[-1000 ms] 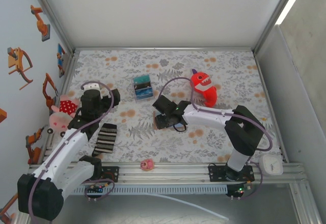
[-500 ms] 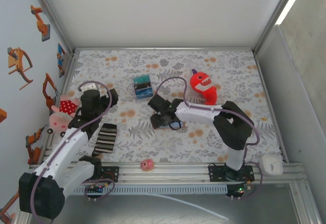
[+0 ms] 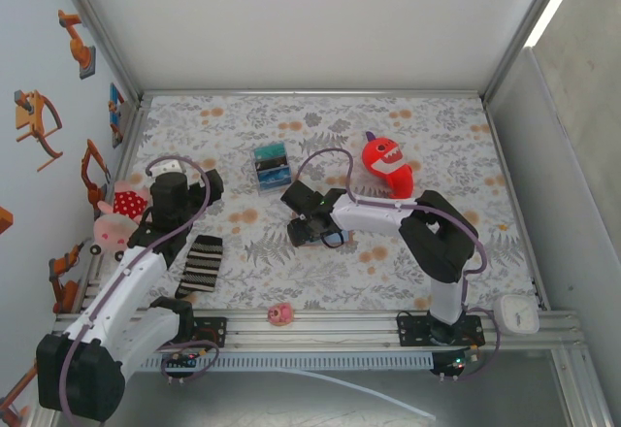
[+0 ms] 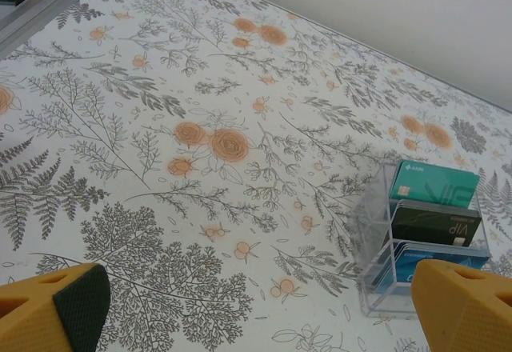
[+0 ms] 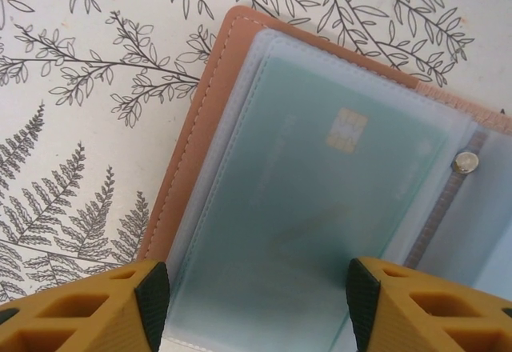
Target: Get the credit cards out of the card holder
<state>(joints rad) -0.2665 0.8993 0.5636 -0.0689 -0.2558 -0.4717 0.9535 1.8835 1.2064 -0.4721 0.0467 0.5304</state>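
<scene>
moved: since a second ago the right gripper has edged slightly left and the right arm's elbow has swung left; the left arm is almost where it was.
card holder: lies open and flat on the floral cloth, mid-table, directly under the right gripper; tan edge, clear sleeve on top.
card: teal, chip showing, inside the sleeve.
snap: on the strip right of the sleeve.
right gripper: jaws partly apart, straddling the sleeve, nothing held; cannot tell if the pads touch it.
left gripper: jaws spread wide, empty, above bare cloth.
card stand: clear, three tiered cards, apart from the card holder, farther back.
plush: red, right of the card stand.
striped cloth: beside the left arm.
</scene>
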